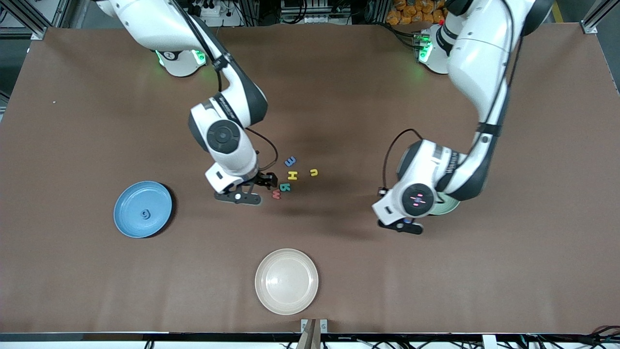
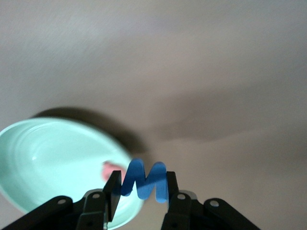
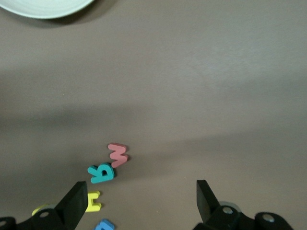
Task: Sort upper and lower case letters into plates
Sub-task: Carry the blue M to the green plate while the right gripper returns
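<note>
Your left gripper [image 2: 142,191] is pinching a chunky blue M [image 2: 144,179] over the mint plate's [image 2: 43,158] rim.
Your right gripper [image 3: 139,201] is hovering wide open, empty, over the matte brown table [image 1: 339,87] beside loose letters [image 1: 290,175].

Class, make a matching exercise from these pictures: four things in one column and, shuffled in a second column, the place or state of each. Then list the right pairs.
Things:
1. blue M
2. left hand
3. right hand
4. blue plate

Places or states:
A. open, over the table beside the loose letters
B. toward the right arm's end of the table, one small letter in it
C. pinched between two fingers
D. shut, at the edge of the mint plate

Pairs: 1-C, 2-D, 3-A, 4-B
</note>
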Available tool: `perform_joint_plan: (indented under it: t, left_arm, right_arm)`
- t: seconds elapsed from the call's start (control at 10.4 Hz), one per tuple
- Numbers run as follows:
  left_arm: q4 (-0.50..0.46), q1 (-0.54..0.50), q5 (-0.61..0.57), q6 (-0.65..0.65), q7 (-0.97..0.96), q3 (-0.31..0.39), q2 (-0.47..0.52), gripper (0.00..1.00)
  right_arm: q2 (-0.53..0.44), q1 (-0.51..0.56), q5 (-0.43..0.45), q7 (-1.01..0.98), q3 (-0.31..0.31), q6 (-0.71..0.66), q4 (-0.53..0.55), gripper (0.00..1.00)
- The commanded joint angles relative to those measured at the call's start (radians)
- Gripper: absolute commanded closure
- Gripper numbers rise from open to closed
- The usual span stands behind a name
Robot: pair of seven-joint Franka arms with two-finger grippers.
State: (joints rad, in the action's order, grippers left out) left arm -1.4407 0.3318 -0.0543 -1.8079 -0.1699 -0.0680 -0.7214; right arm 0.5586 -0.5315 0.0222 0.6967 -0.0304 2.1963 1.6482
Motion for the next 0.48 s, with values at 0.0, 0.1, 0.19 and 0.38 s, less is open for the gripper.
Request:
perform_joint_plan:
  t: [0.0, 0.1, 0.19, 0.38]
  left_arm:
    - [-0.27, -0.043, -0.001, -0.086, 0.064, -0.01, 0.17, 0.83]
    - [-0.352, -0.071, -0.03, -0.147, 0.091, -0.01, 0.207, 0.83]
    - [-0.418, -0.123, -0.045, -0.209, 0.152, -0.012, 0.23, 0.83]
    - [-0.489, -0.171, -0.045, -0.261, 0.214, -0.01, 0.247, 0.71]
  right_arm:
    - [0.053, 0.008, 0.015, 0.014, 0.004, 0.025, -0.041, 0.0]
    - [0.072, 0.011, 0.015, 0.014, 0.006, 0.04, -0.045, 0.0]
    - [0.092, 0.016, 0.013, 0.015, 0.006, 0.065, -0.053, 0.0]
    - [0.13, 0.019, 0.012, 0.021, 0.007, 0.103, -0.06, 0.0]
